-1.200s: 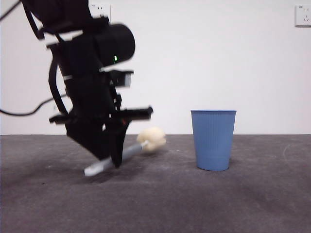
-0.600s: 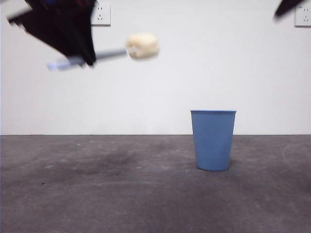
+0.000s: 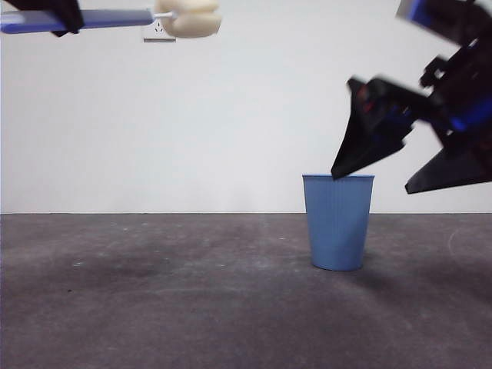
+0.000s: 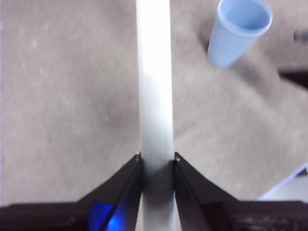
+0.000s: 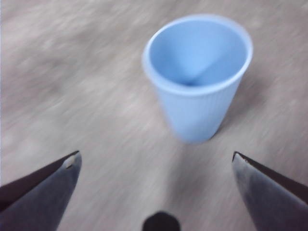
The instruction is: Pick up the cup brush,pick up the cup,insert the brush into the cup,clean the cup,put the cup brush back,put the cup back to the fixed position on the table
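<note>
The left gripper [image 4: 156, 161] has its fingers [image 4: 126, 180] clenched on the grey handle of the cup brush [image 4: 155, 96], which lies level along the top left of the front view, its cream sponge head [image 3: 188, 17] just in front of a wall socket [image 3: 157, 32]. The blue ribbed cup [image 3: 337, 221] stands upright on the dark grey bench [image 3: 192, 307], right of centre in the front view. The right gripper [image 3: 373, 181] enters from the upper right, blurred, fingers [image 5: 45, 192] spread wide and released, one tip at the cup's rim; its wrist view shows the cup [image 5: 198, 77] between and beyond the fingers, untouched.
</note>
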### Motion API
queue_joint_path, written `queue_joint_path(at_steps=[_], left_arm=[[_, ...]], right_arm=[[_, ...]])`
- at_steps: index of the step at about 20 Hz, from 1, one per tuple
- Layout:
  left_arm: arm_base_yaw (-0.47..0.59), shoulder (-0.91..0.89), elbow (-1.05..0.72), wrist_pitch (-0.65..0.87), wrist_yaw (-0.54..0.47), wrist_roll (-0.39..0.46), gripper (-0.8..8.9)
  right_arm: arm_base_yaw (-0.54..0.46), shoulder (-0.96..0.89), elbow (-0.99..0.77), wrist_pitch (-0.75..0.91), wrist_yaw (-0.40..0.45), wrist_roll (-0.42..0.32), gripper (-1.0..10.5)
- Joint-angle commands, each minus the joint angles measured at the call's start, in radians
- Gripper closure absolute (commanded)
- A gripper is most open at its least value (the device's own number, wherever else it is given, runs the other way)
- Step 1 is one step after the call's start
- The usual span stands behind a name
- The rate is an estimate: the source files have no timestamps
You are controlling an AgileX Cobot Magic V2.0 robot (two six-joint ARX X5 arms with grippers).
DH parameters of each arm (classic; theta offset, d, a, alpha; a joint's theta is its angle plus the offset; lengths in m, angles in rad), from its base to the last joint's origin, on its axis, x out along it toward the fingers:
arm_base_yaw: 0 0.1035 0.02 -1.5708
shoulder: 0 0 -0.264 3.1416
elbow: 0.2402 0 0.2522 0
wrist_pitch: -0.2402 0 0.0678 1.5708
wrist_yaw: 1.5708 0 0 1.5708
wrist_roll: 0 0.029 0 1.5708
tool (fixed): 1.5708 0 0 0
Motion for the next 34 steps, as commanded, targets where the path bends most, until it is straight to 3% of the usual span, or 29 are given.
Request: queue_joint_path(at_steps=[1,8,22,27,33,34], left_arm=[[0.002,-0.004,-0.006,-0.026,0.003,0.029,8.22],[0.002,-0.004,-0.006,-0.043,0.003,0.032,8.22],[0.002,-0.004,-0.006,-0.045,0.003,0.024,8.22],[0.002,-0.004,-0.006,-0.045,0.003,0.024,8.22],[0.002,-0.003,-0.006,-0.053,0.003,0.029,8.22],[0.002,-0.003,-0.006,-0.061,0.003,0.035,8.22]], right_arm=[[0.0,0.092,-0.012,0.109,0.02,0.002,3.8],[-0.008,0.317,-0.012,0.394,0.031,-0.011,3.8],[-0.065,0.57,-0.011,0.773,-0.023,-0.023,3.9],[-0.066,0.596,-0.009,0.811,-0.019,-0.024,5.8],[-0.065,0.595,-0.009,0.815,-0.02,-0.034,9.7],[-0.063,0.592,-0.009,0.811,-0.023,-0.034,9.6]])
